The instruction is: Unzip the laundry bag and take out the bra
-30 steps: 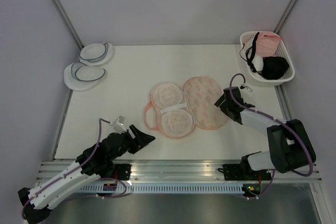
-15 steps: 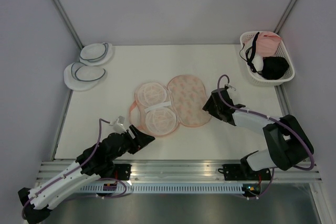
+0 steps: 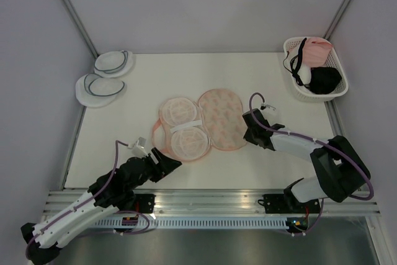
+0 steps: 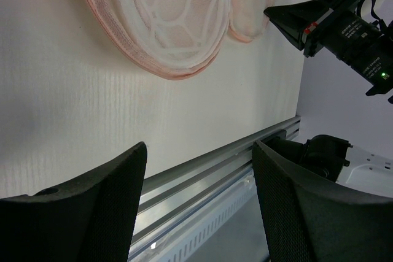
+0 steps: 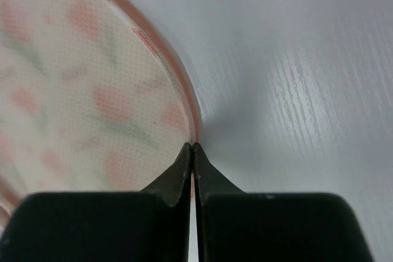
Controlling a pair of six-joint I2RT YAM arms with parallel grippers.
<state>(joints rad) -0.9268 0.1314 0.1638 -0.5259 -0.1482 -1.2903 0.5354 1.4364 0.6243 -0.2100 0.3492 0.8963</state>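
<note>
The laundry bag (image 3: 205,125) lies opened out mid-table, its floral lobe on the right and two pale mesh cups (image 3: 186,142) on the left. My right gripper (image 3: 247,130) is at the floral lobe's right edge. In the right wrist view it (image 5: 194,146) is shut on the bag's (image 5: 80,90) pink trim. My left gripper (image 3: 173,163) hangs open just in front of the bag's near left lobe (image 4: 166,16), nothing between its fingers (image 4: 110,182). A white-cupped bra (image 3: 301,74) with black straps lies in the basket.
The white basket (image 3: 335,59) at the back right also holds a pink garment (image 3: 316,53) and a black one (image 3: 324,79). Two white round pouches (image 3: 99,87) (image 3: 115,62) with blue-grey trim lie at the back left. The metal rail (image 4: 202,170) runs along the near edge.
The right gripper moved left, pushing the bag leftward, then closed on the bag's right edge. The left arm stayed put.
</note>
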